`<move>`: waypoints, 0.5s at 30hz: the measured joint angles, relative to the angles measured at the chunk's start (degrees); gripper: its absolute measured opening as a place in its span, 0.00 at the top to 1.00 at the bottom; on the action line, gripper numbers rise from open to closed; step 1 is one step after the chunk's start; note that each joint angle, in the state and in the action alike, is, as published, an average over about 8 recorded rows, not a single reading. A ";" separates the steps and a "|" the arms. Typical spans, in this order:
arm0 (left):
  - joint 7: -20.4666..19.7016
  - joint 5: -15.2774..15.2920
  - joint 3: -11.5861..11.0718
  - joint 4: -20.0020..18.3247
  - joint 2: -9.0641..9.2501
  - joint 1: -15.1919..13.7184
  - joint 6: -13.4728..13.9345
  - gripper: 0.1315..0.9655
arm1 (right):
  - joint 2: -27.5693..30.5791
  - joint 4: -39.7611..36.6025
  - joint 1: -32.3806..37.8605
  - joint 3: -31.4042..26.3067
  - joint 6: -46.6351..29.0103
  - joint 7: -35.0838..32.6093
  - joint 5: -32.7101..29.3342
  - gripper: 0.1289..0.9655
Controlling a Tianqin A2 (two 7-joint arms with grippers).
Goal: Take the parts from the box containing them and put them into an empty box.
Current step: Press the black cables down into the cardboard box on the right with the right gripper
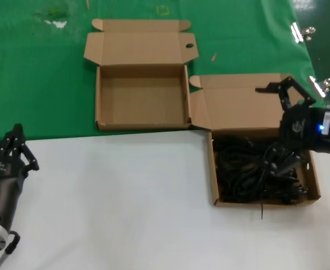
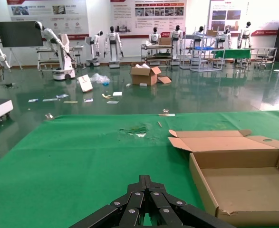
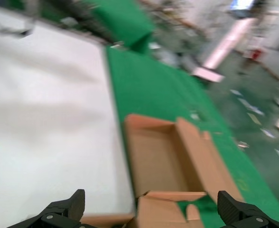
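Observation:
The box with the parts (image 1: 212, 185) lies at the right on the white table, lid flap open toward the green cloth. Black cables (image 1: 249, 171) fill it in a tangled heap. The empty box (image 1: 142, 97) lies open on the green cloth at centre back; it also shows in the left wrist view (image 2: 239, 183) and the right wrist view (image 3: 156, 156). My right gripper (image 1: 285, 94) is open and empty, above the full box's lid flap (image 3: 170, 211), just beyond the cables. In its own view the right gripper (image 3: 152, 206) holds nothing. My left gripper (image 1: 16, 143) is shut and parked at the near left.
The green cloth (image 1: 35, 79) covers the far half of the table, the white surface (image 1: 114, 202) the near half. Metal clips (image 1: 299, 32) lie at the far right. The left gripper (image 2: 146, 179) points over the cloth, left of the empty box.

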 joint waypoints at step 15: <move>0.00 0.00 0.00 0.00 0.00 0.00 0.00 0.99 | 0.47 -12.60 18.62 -9.17 -21.07 -22.55 -11.38 0.00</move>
